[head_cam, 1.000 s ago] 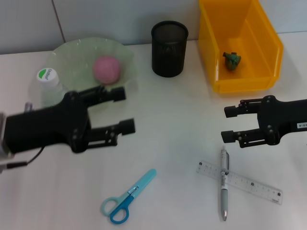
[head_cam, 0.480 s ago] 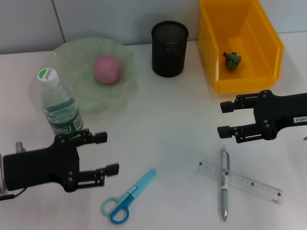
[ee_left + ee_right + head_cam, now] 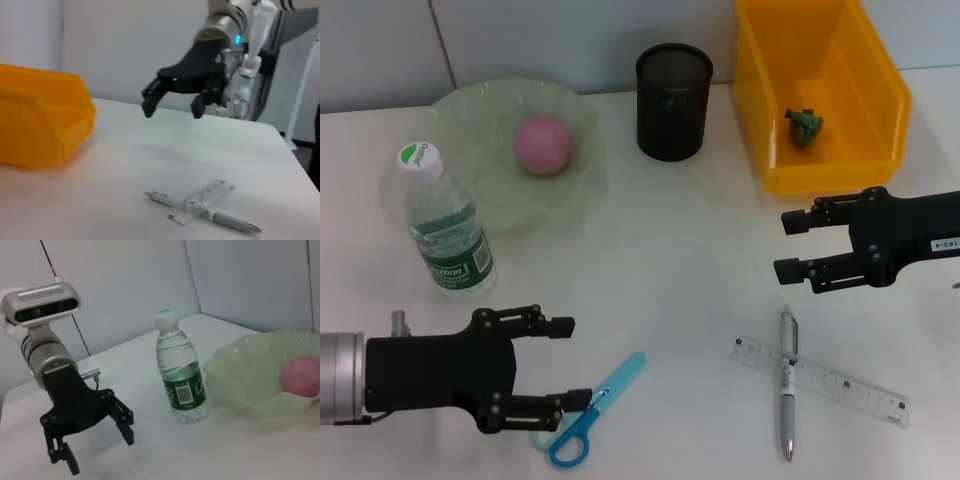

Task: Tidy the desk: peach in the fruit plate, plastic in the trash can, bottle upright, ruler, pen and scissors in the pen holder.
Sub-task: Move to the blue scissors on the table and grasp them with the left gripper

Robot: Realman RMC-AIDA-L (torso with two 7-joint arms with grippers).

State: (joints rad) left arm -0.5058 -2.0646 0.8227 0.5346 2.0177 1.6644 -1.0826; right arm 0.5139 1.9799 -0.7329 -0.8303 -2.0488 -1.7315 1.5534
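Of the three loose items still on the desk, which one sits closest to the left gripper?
The scissors: their blue handles lie right beside the open left gripper, while the pen and ruler lie crossed farther right.

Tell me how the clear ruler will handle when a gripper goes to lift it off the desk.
The ruler lies flat on the desk, so fingers probably cannot get under its thin edge easily. The pen lies across it, so lifting it would likely roll the pen away. It looks like smooth clear plastic, probably slippery and light.
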